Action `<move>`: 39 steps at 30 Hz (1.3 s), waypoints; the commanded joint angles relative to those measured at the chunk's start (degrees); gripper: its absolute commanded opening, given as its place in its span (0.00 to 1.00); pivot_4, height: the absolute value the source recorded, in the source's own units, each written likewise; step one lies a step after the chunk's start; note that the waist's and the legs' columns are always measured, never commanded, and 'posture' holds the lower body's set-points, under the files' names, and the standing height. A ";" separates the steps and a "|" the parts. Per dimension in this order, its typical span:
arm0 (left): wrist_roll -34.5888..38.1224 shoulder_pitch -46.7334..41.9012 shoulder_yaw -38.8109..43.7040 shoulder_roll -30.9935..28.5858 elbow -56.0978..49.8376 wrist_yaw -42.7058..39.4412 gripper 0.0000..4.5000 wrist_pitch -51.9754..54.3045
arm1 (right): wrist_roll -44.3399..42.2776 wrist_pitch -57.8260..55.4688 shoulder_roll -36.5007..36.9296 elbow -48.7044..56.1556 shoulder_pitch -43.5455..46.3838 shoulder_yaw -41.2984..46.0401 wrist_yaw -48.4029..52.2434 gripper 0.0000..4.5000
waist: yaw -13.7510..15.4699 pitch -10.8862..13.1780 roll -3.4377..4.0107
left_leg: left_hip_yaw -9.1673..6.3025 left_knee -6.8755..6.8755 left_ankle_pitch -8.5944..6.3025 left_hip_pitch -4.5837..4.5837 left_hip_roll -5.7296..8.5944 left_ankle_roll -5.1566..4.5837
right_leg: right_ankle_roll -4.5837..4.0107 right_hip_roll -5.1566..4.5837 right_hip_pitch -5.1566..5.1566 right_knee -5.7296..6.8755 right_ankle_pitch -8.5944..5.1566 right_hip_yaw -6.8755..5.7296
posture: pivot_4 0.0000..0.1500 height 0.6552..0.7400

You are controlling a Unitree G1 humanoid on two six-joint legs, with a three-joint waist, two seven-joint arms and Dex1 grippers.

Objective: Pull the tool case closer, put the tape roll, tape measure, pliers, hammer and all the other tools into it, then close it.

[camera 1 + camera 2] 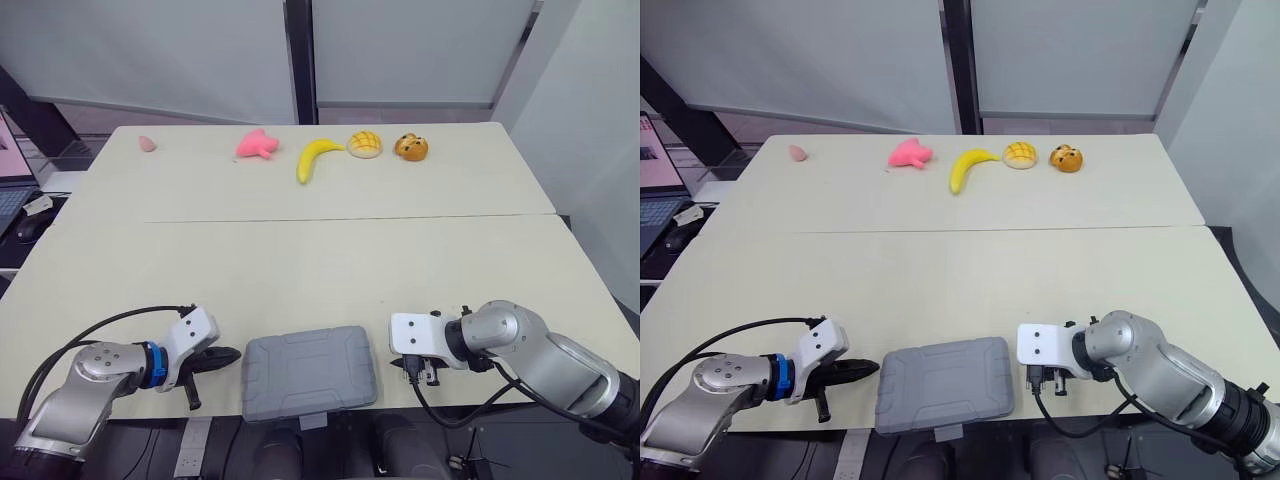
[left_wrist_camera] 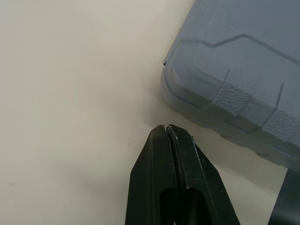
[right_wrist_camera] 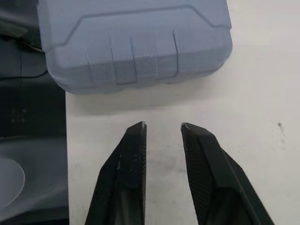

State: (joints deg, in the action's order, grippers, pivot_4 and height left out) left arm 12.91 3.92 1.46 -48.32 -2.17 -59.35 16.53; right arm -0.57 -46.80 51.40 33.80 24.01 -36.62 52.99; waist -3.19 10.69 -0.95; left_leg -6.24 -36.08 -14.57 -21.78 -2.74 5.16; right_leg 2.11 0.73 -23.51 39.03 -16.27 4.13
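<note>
Closest to me, the grey tool case [image 1: 310, 372] lies flat with its lid down at the near edge of the worktop [image 1: 330, 270], directly between my two hands. A small tab on its near side pokes past that edge.

My left hand [image 2: 168, 127] sits low over the worktop with its two black fingers pressed together, nothing between them. Its tips point at the case's left side and come just beside a corner of it; in the left wrist view I see a thin strip of bare worktop between tip and case, so they are not touching.

My right hand [image 3: 162, 125] is on the other side of the case with its fingers spread, a clear gap between them and nothing held. The case's rounded side is just ahead of the fingertips, apart from them.

Well beyond both hands, across a seam in the worktop, a row of items lies along the far side. Ahead of the left hand are a small pink lump [image 1: 148, 143] and a pink toy [image 1: 256, 144]. Roughly ahead of the case is a yellow banana [image 1: 315, 157]. Ahead of the right hand are a pale criss-crossed bun [image 1: 364, 144] and a brown bun [image 1: 411, 148].
</note>
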 commanded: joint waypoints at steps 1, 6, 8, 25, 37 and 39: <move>-0.11 -0.97 -0.53 1.65 2.42 -0.29 0.00 -2.90 | 0.97 0.72 0.86 0.76 -1.54 2.83 -0.69 0.13 | 0.04 0.00 0.00 | 0.00 0.00 0.00 0.00 0.00 0.00 | 0.00 0.00 0.00 0.00 0.00 0.00 | 1.00 1.00; -1.26 -2.53 -2.56 3.98 4.50 -0.24 0.00 -4.82 | 0.70 0.57 1.58 1.37 -4.12 5.52 -0.95 0.13 | 0.06 0.00 -0.01 | 0.01 -0.02 0.00 0.00 0.00 0.00 | 0.00 0.00 0.01 0.01 0.02 0.01 | 1.00 1.00; -1.53 -3.20 -3.22 4.80 5.07 0.01 0.00 -5.28 | 0.51 0.10 1.52 1.72 -4.87 6.49 -1.15 0.13 | 0.08 0.00 -0.01 | -0.01 -0.02 0.00 0.00 0.00 0.00 | 0.00 0.00 0.02 0.02 0.02 0.00 | 1.00 1.00; -0.52 -2.31 8.43 -5.48 10.88 -4.13 0.00 -14.47 | -3.58 20.62 6.66 -2.19 -10.99 20.68 4.47 0.13 | 0.21 0.00 -0.04 | 0.00 -0.06 0.00 0.04 0.01 0.01 | 0.06 -0.01 0.09 0.01 0.04 0.00 | 1.00 1.00; 3.03 -0.52 17.52 -10.87 7.21 -5.75 0.00 -11.56 | -12.36 29.39 11.59 -10.44 -10.17 32.88 16.54 0.13 | 0.03 0.02 -0.03 | 0.07 -0.06 0.00 0.05 0.02 0.00 | 0.06 -0.05 0.11 -0.01 0.04 0.01 | 1.00 1.00; 4.65 0.24 18.27 -10.12 5.94 -5.77 0.00 -9.67 | -11.76 30.70 11.57 -12.25 -9.96 32.93 16.94 0.13 | 0.02 0.02 -0.03 | 0.08 -0.06 0.00 0.05 0.02 0.00 | 0.04 -0.06 0.11 -0.01 0.05 0.02 | 1.00 1.00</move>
State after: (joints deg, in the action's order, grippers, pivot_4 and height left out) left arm 15.54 3.85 17.11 -58.60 5.85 -65.38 5.46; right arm -12.31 -17.70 62.02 22.00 13.10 -5.68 69.16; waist -3.17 10.71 -0.98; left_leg -6.15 -36.14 -14.57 -21.73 -2.72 5.17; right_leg 2.13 0.67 -23.40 39.02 -16.20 4.15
